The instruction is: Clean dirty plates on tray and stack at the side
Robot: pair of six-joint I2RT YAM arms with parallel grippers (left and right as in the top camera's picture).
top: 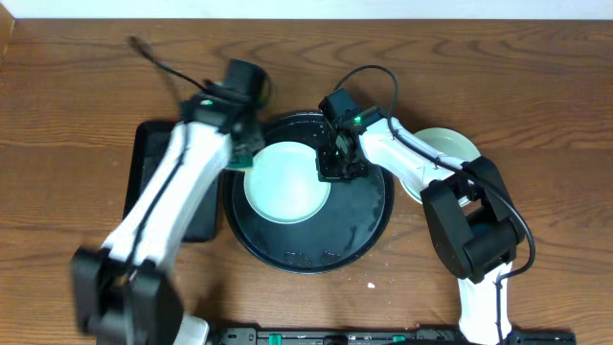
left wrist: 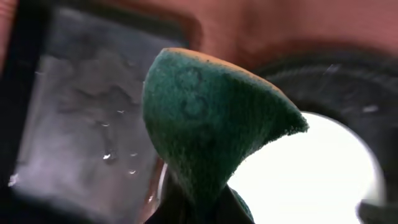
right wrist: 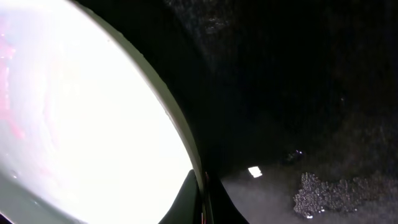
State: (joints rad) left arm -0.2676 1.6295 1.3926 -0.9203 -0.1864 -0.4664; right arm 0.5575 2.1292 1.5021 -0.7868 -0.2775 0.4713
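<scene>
The round black tray (top: 308, 251) sits at the middle of the wooden table (top: 536, 77), and a mint plate (top: 285, 182) lies flat inside it, toward its left and rear. The right gripper (top: 333, 165) reaches down at that plate's right edge. In the right wrist view its dark fingertips (right wrist: 186, 200) sit on either side of the plate's thin rim, pinching it, with the plate's face blown out to white on the left. To the right, the wet tray floor carries a patch of small bubbles (right wrist: 326, 194). The left gripper (top: 243, 149) hovers over the tray's left rim, just beside the mint plate's upper left edge. Its fingers are pressed together on a green sponge (left wrist: 205, 124), which they grip at its lower end so that it bulges and folds above them. Past the sponge, the left wrist view shows a rectangular black tray (left wrist: 74, 118) beaded with water drops; in the overhead view this tray lies on the table just left of the round one, partly under the left arm. A second, pale plate (top: 450, 146) rests on the table right of the round tray, partly hidden by the right arm.
</scene>
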